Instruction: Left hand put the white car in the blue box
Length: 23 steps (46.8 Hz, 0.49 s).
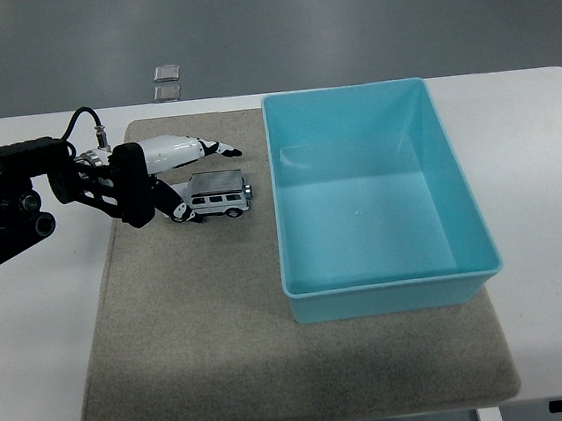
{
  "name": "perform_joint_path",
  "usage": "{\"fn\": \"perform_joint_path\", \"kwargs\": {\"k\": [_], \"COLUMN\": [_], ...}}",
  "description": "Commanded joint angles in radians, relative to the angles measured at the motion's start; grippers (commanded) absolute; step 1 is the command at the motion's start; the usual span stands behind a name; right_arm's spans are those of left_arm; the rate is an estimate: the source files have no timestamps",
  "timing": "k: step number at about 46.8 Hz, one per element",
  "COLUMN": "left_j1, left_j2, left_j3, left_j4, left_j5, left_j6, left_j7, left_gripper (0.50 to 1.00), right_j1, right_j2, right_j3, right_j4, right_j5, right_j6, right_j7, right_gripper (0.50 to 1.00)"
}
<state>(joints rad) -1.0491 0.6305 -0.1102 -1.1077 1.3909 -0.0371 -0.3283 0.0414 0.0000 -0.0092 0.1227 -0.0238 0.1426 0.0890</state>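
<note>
White car [217, 194] sits on the grey mat [202, 319], just left of the blue box [389, 280], not yet lifted. Its front end faces the left hand [161, 173], which suits a pinch across the body. Fingers [209, 148] reach over its roof, thumb low at its front, unclosed.
</note>
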Motion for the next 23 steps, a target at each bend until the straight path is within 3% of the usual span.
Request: {"fn": "perform_joint_path", "kwargs": {"k": [1, 5, 9, 12, 16, 18, 23], "left_j1": [-0.002, 0.001, -0.002, -0.002, -0.005, -0.005, -0.008], "left_j2": [-0.003, -0.014, -0.015, -0.015, -0.015, -0.015, -0.017], "left_j3": [0.001, 0.009, 0.017, 0.020, 0.030, 0.030, 0.030], "left_j4": [0.000, 0.005, 0.011, 0.012, 0.014, 0.016, 0.031], "left_j5": [0.008, 0.010, 0.010, 0.010, 0.008, 0.010, 0.010], "left_j6": [0.002, 0.002, 0.002, 0.002, 0.002, 0.002, 0.002], "left_j7": [0.000, 0.000, 0.006, 0.008, 0.008, 0.008, 0.008], "left_gripper": [0.900, 0.894, 0.851, 0.784, 0.774, 0.744, 0.739], "right_j1": [0.000, 0.000, 0.000, 0.000, 0.000, 0.000, 0.000], "right_j2": [0.000, 0.000, 0.000, 0.000, 0.000, 0.000, 0.000], "right_j3": [0.000, 0.000, 0.000, 0.000, 0.000, 0.000, 0.000], "right_j4": [0.000, 0.000, 0.000, 0.000, 0.000, 0.000, 0.000], "right_j5": [-0.001, -0.001, -0.001, 0.001, -0.001, 0.001, -0.001], "right_j6": [0.000, 0.000, 0.000, 0.000, 0.000, 0.000, 0.000], "right_j7": [0.000, 0.000, 0.000, 0.000, 0.000, 0.000, 0.000], "right_gripper": [0.936, 0.936, 0.936, 0.936, 0.936, 0.936, 0.936]}}
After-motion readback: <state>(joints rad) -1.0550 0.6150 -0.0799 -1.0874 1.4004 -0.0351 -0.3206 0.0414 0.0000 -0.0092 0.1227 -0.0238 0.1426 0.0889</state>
